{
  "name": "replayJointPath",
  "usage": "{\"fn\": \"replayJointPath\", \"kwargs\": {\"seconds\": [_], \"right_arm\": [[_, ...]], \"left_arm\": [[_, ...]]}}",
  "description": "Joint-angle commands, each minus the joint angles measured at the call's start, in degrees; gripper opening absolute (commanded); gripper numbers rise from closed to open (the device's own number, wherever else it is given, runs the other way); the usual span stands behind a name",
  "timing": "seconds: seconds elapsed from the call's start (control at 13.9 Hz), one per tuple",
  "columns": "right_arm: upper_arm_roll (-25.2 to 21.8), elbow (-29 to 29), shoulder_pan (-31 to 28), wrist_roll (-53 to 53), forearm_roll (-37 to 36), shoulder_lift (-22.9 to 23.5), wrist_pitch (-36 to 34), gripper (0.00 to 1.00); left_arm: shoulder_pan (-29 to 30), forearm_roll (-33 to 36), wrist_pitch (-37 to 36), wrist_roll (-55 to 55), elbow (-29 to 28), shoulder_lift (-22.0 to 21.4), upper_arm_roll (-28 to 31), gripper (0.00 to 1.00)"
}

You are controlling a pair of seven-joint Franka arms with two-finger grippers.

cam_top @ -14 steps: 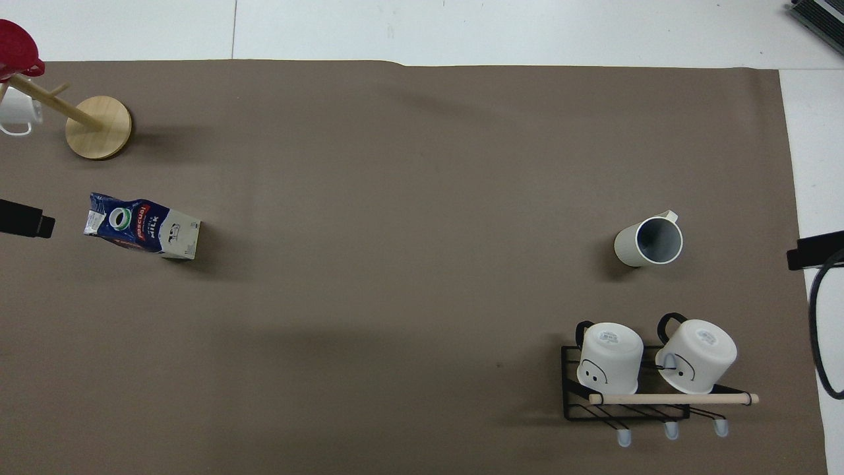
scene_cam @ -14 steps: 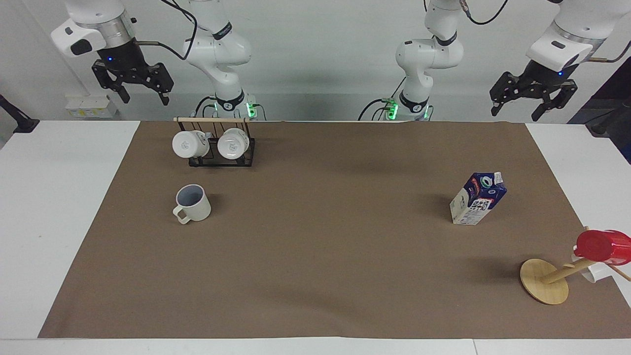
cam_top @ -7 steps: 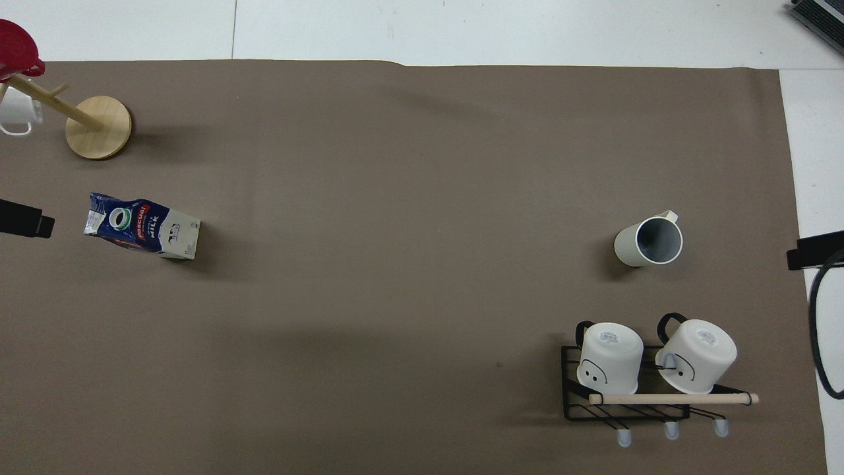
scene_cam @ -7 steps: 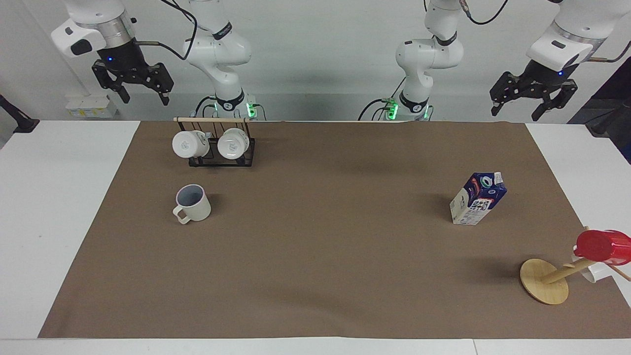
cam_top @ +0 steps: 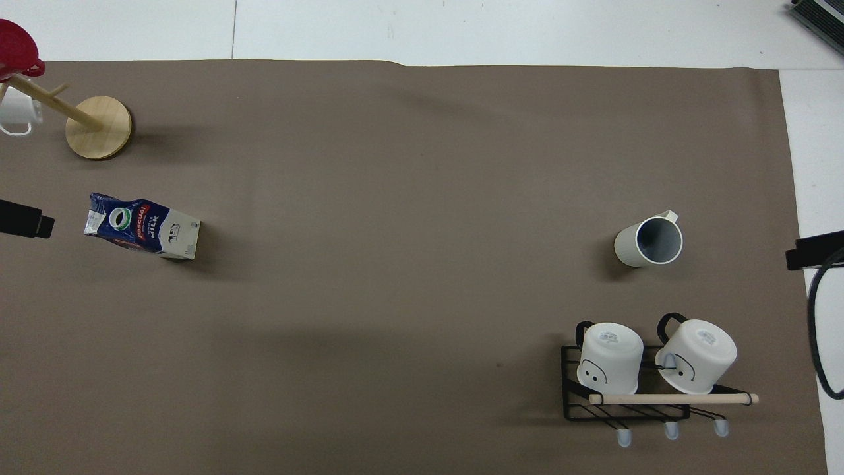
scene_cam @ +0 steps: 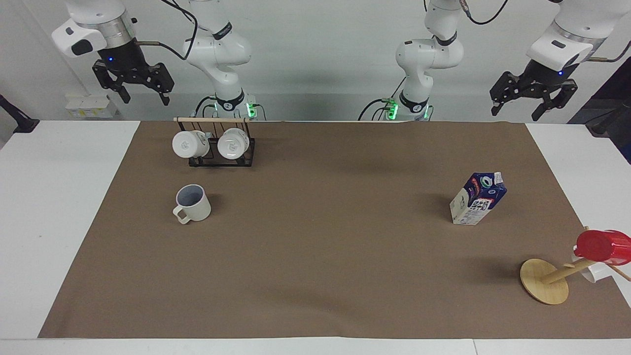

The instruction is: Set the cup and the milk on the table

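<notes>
The cup (scene_cam: 192,203) stands upright on the brown sheet (scene_cam: 325,256) of the white table (scene_cam: 54,207), toward the right arm's end; it also shows in the overhead view (cam_top: 649,241). The milk (scene_cam: 477,198) stands upright on the sheet toward the left arm's end, and shows in the overhead view (cam_top: 142,226) too. My right gripper (scene_cam: 144,96) is open and empty, raised high over the table's edge at the robots' side. My left gripper (scene_cam: 530,105) is open and empty, raised over the other corner on the robots' side.
A black wire rack (scene_cam: 222,153) with a wooden bar holds two white mugs (scene_cam: 190,143), nearer to the robots than the cup. A wooden mug tree (scene_cam: 547,282) with a red cup (scene_cam: 602,246) stands farther from the robots than the milk.
My right gripper has not moved. The cup, the milk and the left gripper have not moved.
</notes>
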Motion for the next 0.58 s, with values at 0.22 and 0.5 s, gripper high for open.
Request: {"fn": "replayJointPath", "kwargs": {"seconds": [0.22, 0.5], "right_arm": [[0.1, -1.8, -0.5, -0.6, 0.9, -1.5, 1.2, 1.0], [0.4, -3.3, 0.2, 0.0, 1.0, -1.4, 4.3, 1.0]], "left_arm": [[0.5, -0.2, 0.8, -0.1, -2.0, -1.5, -0.2, 1.0], [0.5, -0.2, 0.7, -0.1, -2.0, -1.5, -0.2, 1.0]]}}
